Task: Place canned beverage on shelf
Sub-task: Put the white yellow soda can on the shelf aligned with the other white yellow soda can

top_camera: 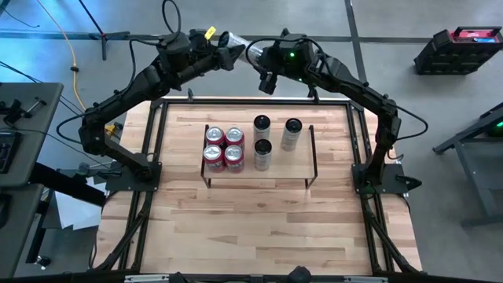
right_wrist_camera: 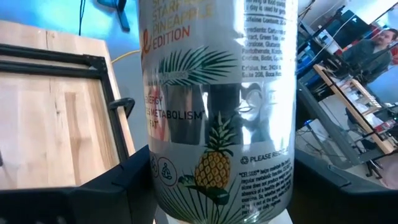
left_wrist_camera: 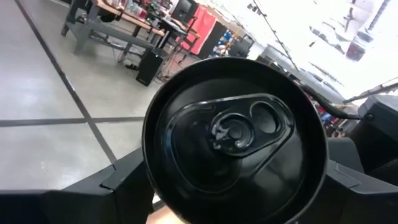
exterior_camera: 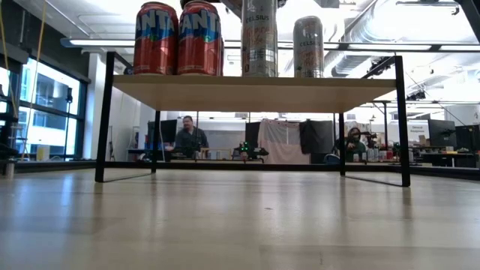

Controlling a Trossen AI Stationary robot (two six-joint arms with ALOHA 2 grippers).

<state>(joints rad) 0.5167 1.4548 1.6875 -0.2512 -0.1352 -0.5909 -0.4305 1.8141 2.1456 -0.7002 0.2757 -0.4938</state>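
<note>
A slim silver canned beverage point(top_camera: 242, 47) with a pineapple print point(right_wrist_camera: 217, 112) and a black lid point(left_wrist_camera: 236, 134) hangs in the air beyond the table's far edge, lying roughly level. Only my right gripper point(top_camera: 263, 63) is shut on it; my left gripper is open around its lid end. The shelf point(top_camera: 299, 177), a light-wood board on a black wire frame, stands mid-table. On it stand several red cans point(top_camera: 224, 147) at its left end and three slim cans point(top_camera: 262, 137) to their right. My left gripper's two open fingers stand either side of the can near its lid end point(left_wrist_camera: 152, 168). The lid faces the wrist, so the can lies along the fingers, lifted clear of everything. My right gripper pinches the can's printed body in its lower part point(right_wrist_camera: 163, 180) between its two fingers point(right_wrist_camera: 118, 186), which lie across the can. The gripper comes from the table's right, slanting slightly down.
The shelf's right end point(top_camera: 302, 157) is bare board beside the slim cans. Black rails point(top_camera: 157, 141) run along the tabletop's edges. In the low view the shelf's frame point(exterior_camera: 101, 120) stands on the table, and people sit at desks in the room behind.
</note>
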